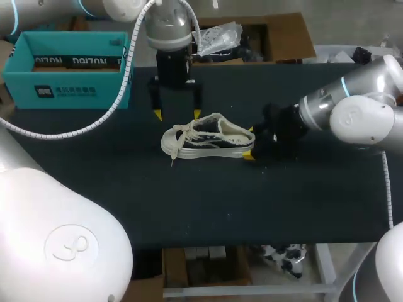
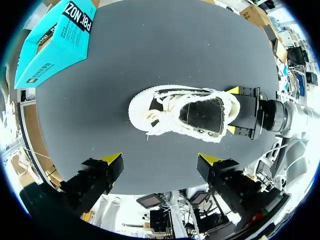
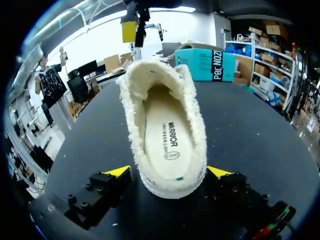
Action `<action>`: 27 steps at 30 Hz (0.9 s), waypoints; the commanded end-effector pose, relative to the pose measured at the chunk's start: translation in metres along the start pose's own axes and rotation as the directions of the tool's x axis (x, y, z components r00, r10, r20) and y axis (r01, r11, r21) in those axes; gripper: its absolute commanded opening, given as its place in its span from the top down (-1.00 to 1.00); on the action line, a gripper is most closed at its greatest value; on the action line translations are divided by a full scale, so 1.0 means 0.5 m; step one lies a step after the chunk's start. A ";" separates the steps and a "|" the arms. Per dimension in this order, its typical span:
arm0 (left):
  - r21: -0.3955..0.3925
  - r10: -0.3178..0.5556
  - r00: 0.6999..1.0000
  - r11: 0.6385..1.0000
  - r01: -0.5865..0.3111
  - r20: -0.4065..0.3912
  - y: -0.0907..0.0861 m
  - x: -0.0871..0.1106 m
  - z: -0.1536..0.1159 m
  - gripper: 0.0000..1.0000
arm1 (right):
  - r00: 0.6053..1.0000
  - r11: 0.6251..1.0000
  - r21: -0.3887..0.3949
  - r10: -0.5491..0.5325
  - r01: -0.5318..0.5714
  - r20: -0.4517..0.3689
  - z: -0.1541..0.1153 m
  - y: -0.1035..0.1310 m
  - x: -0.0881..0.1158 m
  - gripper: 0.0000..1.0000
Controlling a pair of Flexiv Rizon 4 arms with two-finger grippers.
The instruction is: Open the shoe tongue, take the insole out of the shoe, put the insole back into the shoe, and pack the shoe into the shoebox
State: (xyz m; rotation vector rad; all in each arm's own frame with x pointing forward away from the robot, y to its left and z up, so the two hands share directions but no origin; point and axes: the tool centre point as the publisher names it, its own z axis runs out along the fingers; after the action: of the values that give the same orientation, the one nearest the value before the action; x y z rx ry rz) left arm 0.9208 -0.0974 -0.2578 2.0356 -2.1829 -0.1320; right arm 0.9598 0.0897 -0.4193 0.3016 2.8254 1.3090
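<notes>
The broad, dark matte tabletop (image 1: 283,201) takes up most of the scene. An open teal cardboard shoebox (image 1: 66,69) sits at its far left corner. Near the middle of the tabletop stands a low canvas sneaker (image 1: 208,137), dark with a frayed cream trim and a white striped sole. It is upright on its sole, with its toe toward the left edge and its heel toward the right.

My left arm's end effector (image 1: 177,114) hangs over the far side of the shoe, spread wide and holding nothing. The right end effector (image 1: 250,142) lies low at the heel, fingers spread to either side of it. One yellow tip is against the trim, and a dark sliver shows beside the other.

The loose white laces (image 1: 176,135) are bunched at the toe. The pale insole (image 3: 167,140) lies flat inside the shoe.
</notes>
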 end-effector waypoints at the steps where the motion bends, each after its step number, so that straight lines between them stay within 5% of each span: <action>1: -0.009 0.000 1.000 1.000 0.000 0.007 -0.009 0.013 0.008 -1.00 | 1.000 1.000 -0.027 -0.005 0.005 -0.017 0.021 -0.004 -0.008 -1.00; 15: -0.019 0.008 1.000 1.000 -0.008 0.006 -0.013 0.033 0.026 -1.00 | 1.000 0.997 -0.071 0.001 -0.003 -0.022 0.060 0.006 -0.017 -1.00; 16: -0.019 0.007 1.000 1.000 -0.007 0.007 -0.014 0.034 0.026 -1.00 | 1.000 0.997 -0.075 0.002 -0.003 -0.021 0.060 0.004 -0.017 0.48; 17: -0.019 0.007 1.000 1.000 -0.007 0.008 -0.014 0.036 0.026 -1.00 | 1.000 0.997 -0.078 -0.001 -0.001 -0.020 0.061 0.002 -0.018 1.00; 27: 0.006 0.009 0.998 1.000 -0.009 0.055 -0.022 0.116 0.023 -1.00 | 1.000 0.995 -0.096 -0.014 0.012 -0.011 0.069 0.002 -0.019 1.00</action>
State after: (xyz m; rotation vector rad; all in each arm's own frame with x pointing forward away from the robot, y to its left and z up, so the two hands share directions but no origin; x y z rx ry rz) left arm 0.9234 -0.1419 -0.2681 2.0342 -2.2067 -0.1321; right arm 0.9688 0.1117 -0.4314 0.2772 2.7622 1.4335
